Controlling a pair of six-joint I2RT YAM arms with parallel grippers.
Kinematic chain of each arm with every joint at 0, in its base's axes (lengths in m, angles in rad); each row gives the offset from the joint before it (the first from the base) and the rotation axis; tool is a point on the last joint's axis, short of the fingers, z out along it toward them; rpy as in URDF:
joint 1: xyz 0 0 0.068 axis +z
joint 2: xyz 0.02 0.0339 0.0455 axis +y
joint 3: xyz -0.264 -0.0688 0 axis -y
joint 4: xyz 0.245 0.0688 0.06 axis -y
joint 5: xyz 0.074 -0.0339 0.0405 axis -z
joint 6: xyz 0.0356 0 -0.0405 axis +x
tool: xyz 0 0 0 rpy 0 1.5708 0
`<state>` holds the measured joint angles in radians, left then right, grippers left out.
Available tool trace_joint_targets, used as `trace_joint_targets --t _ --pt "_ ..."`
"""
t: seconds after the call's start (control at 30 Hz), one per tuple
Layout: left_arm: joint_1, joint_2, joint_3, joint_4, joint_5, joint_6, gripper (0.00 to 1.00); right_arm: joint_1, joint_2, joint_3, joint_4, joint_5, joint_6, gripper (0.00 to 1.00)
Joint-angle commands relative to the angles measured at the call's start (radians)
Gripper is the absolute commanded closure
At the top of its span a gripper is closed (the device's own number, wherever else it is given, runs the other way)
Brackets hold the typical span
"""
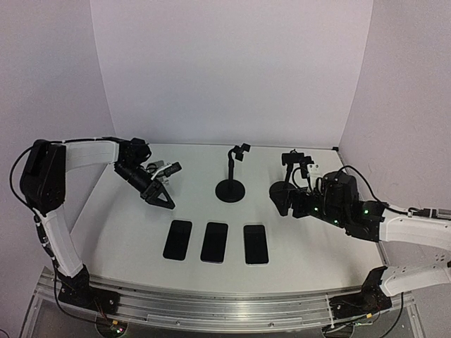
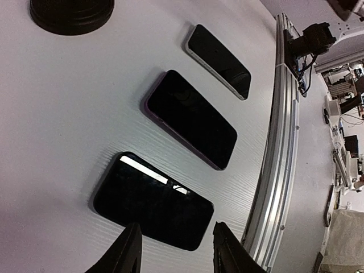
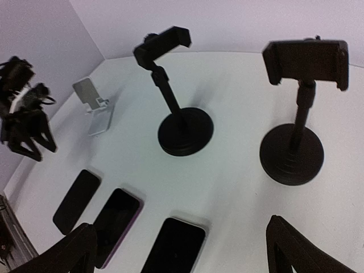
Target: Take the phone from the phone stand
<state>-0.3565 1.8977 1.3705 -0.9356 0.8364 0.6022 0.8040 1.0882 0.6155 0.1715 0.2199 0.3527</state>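
Three phones lie flat in a row on the table: a black one (image 1: 177, 239), a purple-edged one (image 1: 214, 241) and a white-edged one (image 1: 256, 243). Two black phone stands, the middle one (image 1: 230, 189) and the right one (image 1: 296, 169), have empty clamps. My left gripper (image 1: 161, 197) is open and empty, hovering behind the black phone (image 2: 153, 202); its midpoint shows in the left wrist view (image 2: 176, 250). My right gripper (image 1: 294, 205) is wide open and empty beside the right stand (image 3: 296, 148); its midpoint in the right wrist view (image 3: 182, 253) is above the white-edged phone (image 3: 176, 247).
A small silver folding stand (image 1: 163, 169) sits empty at the back left, also in the right wrist view (image 3: 94, 108). The aluminium rail (image 2: 281, 153) runs along the table's near edge. Purple walls close the back and sides.
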Motion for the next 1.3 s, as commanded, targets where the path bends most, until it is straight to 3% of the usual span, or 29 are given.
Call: trace_joint_targets --t 0.0,0.1,0.23,0.4,0.6,0.7,0.73,0.83,0.87,0.9,0.97,1.07,1.27 --pt "0.026 -0.258 -0.131 0.145 0.063 -0.044 0.57 -0.001 0.026 0.034 -0.166 0.194 0.091 0.02" --pt "0.053 -0.382 -0.211 0.285 0.056 -0.151 0.55 -0.042 0.026 0.021 -0.213 0.212 0.136 0.02" --pt "0.151 -0.508 -0.313 0.458 0.022 -0.407 0.54 -0.219 0.016 -0.029 -0.243 0.118 0.216 0.02" --pt "0.235 -0.674 -0.471 0.659 -0.214 -0.618 0.53 -0.387 0.025 -0.058 -0.245 0.076 0.166 0.02" --pt "0.332 -0.746 -0.632 0.865 -0.460 -0.765 0.48 -0.596 0.037 -0.097 -0.198 0.047 0.080 0.02" --pt "0.379 -0.762 -0.717 1.029 -0.498 -0.792 0.42 -0.720 0.024 -0.156 -0.067 -0.036 0.049 0.02" --pt "0.391 -0.774 -0.774 1.107 -0.499 -0.767 0.34 -0.783 0.018 -0.196 0.001 -0.083 0.031 0.02" --pt "0.396 -0.789 -0.855 1.242 -0.480 -0.722 0.16 -0.825 0.022 -0.238 0.123 -0.087 -0.049 0.02" --pt "0.395 -0.795 -0.908 1.310 -0.440 -0.665 0.03 -0.828 0.036 -0.257 0.198 -0.076 -0.114 0.02" --pt "0.395 -0.797 -0.935 1.339 -0.433 -0.637 0.01 -0.828 0.041 -0.274 0.263 -0.064 -0.133 0.02" --pt "0.395 -0.807 -0.979 1.378 -0.429 -0.635 0.02 -0.830 0.046 -0.314 0.372 -0.054 -0.150 0.02" --pt "0.396 -0.832 -0.983 1.305 -0.466 -0.731 0.03 -0.830 0.066 -0.368 0.525 -0.087 -0.132 0.02" --pt "0.407 -0.847 -1.010 1.275 -0.547 -0.814 0.07 -0.830 0.091 -0.419 0.615 -0.066 -0.125 0.02"
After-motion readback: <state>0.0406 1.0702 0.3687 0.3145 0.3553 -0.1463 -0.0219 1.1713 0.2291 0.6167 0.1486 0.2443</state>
